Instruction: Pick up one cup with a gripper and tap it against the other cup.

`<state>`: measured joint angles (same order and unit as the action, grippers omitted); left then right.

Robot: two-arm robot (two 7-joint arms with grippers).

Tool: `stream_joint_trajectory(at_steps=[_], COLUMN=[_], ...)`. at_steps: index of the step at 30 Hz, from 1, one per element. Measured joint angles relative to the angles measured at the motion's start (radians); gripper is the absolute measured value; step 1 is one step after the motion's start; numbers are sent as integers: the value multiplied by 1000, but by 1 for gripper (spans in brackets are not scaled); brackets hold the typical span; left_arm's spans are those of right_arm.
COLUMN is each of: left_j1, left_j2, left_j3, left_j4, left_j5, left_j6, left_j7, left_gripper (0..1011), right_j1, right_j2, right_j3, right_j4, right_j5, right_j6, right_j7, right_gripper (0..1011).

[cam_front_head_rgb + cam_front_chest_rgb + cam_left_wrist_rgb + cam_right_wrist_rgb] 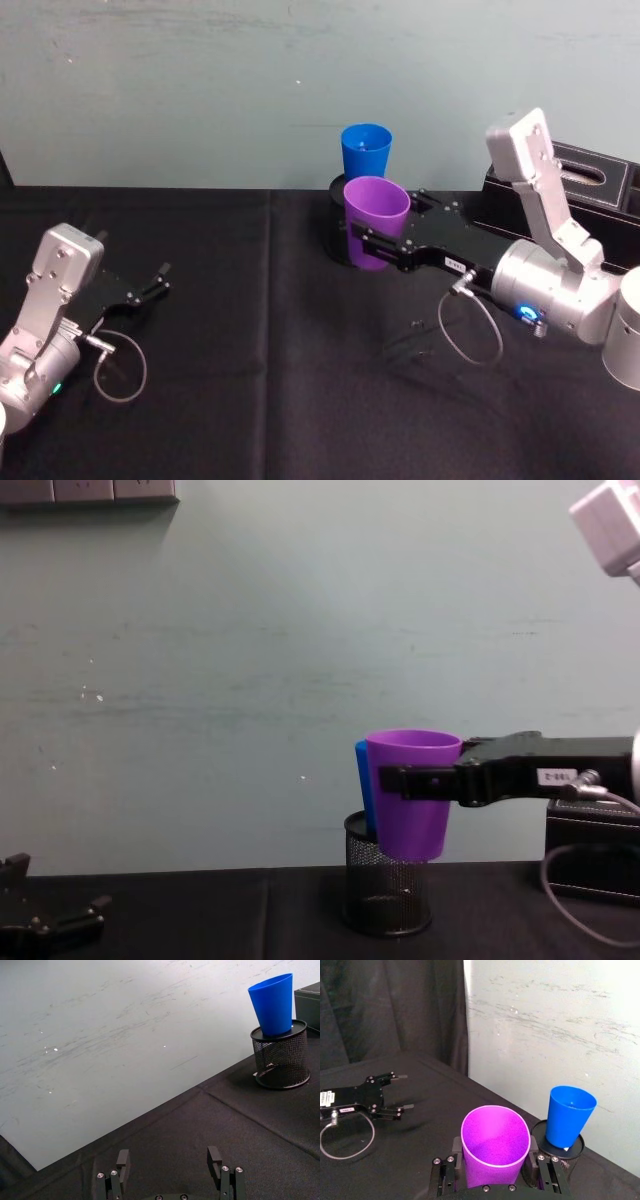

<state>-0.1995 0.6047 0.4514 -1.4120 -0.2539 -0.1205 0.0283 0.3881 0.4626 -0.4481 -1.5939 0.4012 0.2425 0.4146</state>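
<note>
My right gripper [372,245] is shut on the purple cup [377,215] and holds it upright off the table. Just behind it the blue cup [366,150] stands upright on a black mesh pen holder [385,890]. In the right wrist view the purple cup [495,1142] sits between the fingers, with a small gap to the blue cup [568,1115]. From the chest the purple cup [412,790] covers most of the blue cup [360,790]. My left gripper [150,285] rests open at the table's left, holding nothing.
A black box [590,180] stands at the back right beside my right arm. Black cloth [250,350] covers the table and a pale wall [200,90] rises close behind the cups. A cable loop [470,330] hangs under the right wrist.
</note>
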Motion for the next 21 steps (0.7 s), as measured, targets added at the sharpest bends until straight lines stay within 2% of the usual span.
stream_joint_trajectory(at_steps=[9,21], left_j1=[0,0], left_j2=[0,0], left_j3=[0,0], left_j4=[0,0], left_j5=[0,0], left_j6=[0,0], left_j7=[0,0], left_gripper=[1011,1011], right_j1=[41,70], right_j2=[-38,-72], right_j3=[-5,0], right_j4=[43,91], right_j5=[-25,-46], right_j6=[23,28], right_j7=[-26,-39], right_gripper=[736,736])
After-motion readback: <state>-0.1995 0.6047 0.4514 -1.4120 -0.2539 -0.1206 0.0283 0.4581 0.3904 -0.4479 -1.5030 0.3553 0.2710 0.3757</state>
